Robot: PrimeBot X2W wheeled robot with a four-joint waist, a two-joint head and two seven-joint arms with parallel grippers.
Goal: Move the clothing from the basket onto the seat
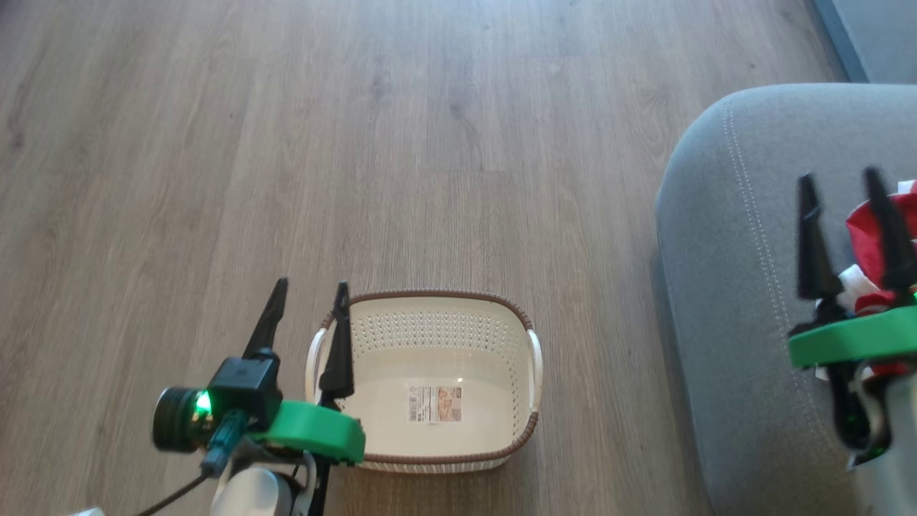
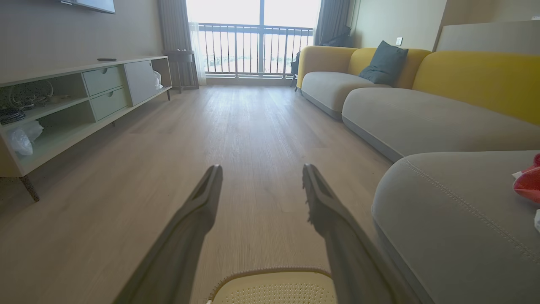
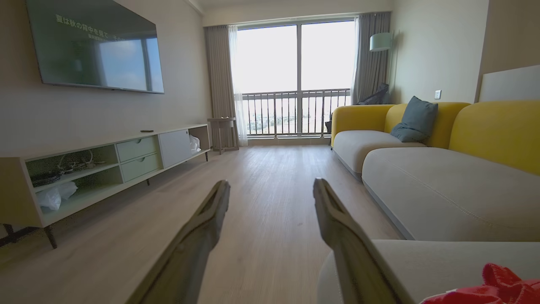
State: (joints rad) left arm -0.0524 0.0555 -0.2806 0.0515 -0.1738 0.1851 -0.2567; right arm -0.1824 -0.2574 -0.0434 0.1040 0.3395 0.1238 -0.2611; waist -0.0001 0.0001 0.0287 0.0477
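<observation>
The white perforated basket [image 1: 430, 380] with a brown rim stands on the wood floor, holding nothing but a label on its bottom; its rim [image 2: 270, 274] shows low in the left wrist view. My left gripper [image 1: 309, 297] hangs open above the basket's left edge, nothing between its fingers. Red and white clothing [image 1: 870, 247] lies on the grey seat [image 1: 723, 301] at the right. My right gripper [image 1: 842, 188] hovers open over that clothing, apart from it. The clothing [image 2: 528, 183] also peeks in at the right of the left wrist view, and the red clothing [image 3: 493, 289] lies low right in the right wrist view.
A long grey and yellow sofa [image 3: 443, 177] runs along the right wall with a blue-grey cushion [image 3: 415, 120]. A low TV cabinet [image 3: 105, 169] lines the left wall under a wall screen [image 3: 95, 46]. Bare wood floor [image 1: 358, 143] stretches between them toward the balcony window.
</observation>
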